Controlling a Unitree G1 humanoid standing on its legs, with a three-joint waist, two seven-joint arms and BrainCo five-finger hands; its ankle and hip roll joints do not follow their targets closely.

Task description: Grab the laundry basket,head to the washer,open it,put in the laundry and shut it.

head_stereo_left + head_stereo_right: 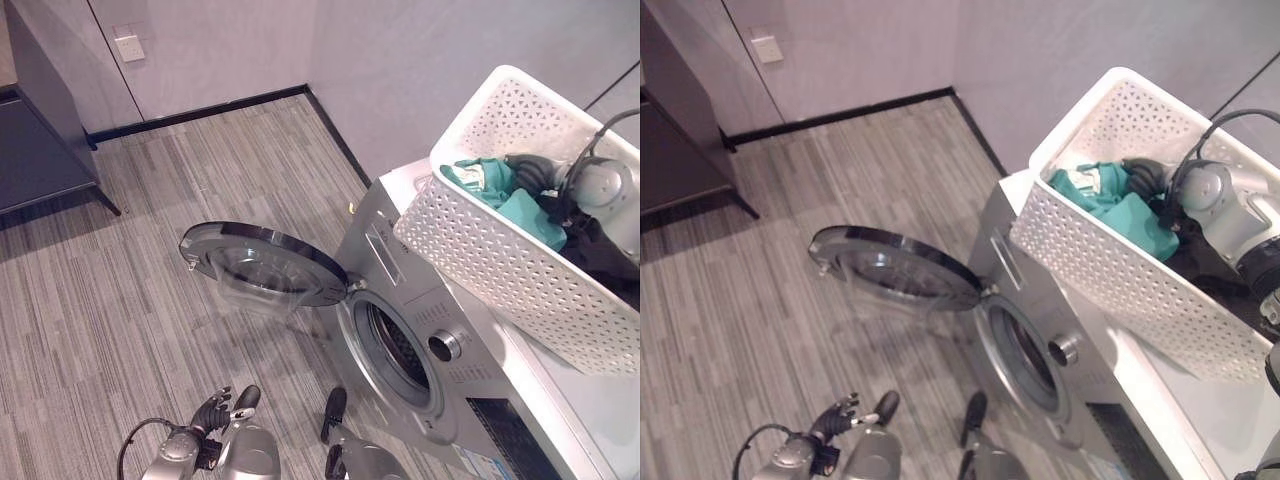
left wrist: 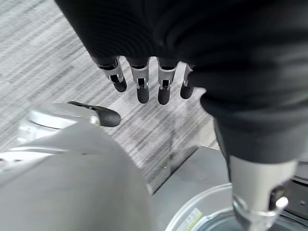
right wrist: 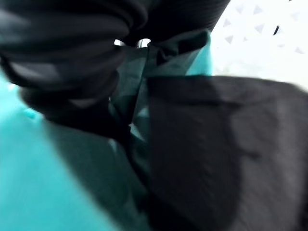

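Left eye view, read left to right: the left hand (image 1: 215, 408) is seen low over the striped floor (image 1: 150, 300), well apart from the laundry. In its wrist view the fingers (image 2: 142, 86) hang straight and relaxed, with nothing held. Next comes the washer door (image 1: 262, 263), swung fully out. Beside it the drum opening (image 1: 398, 352) is exposed; nothing can be made out inside it. The washer (image 1: 1040, 330) is topped by the white laundry basket (image 1: 1110, 270), which rests tilted on the lid.

The right hand (image 1: 1143, 176) is sunk into the basket among the clothes. Whether its fingers are closed on cloth cannot be told, since they are buried in fabric in the right wrist view.

Contents of the basket: a teal garment (image 1: 1110, 205) bunched at the left end, and a dark garment (image 3: 226, 159) lying against it toward the right end. All the laundry is judged to be in the basket, none yet loaded.

Step in hand, as judged: cloth is to be gathered and carried down to the drum. A full bundle should be taken rather than an edge, so nothing trails. The basket may be dragged off the lid if cloth snags on its wall. The load should be pushed well inside the drum.
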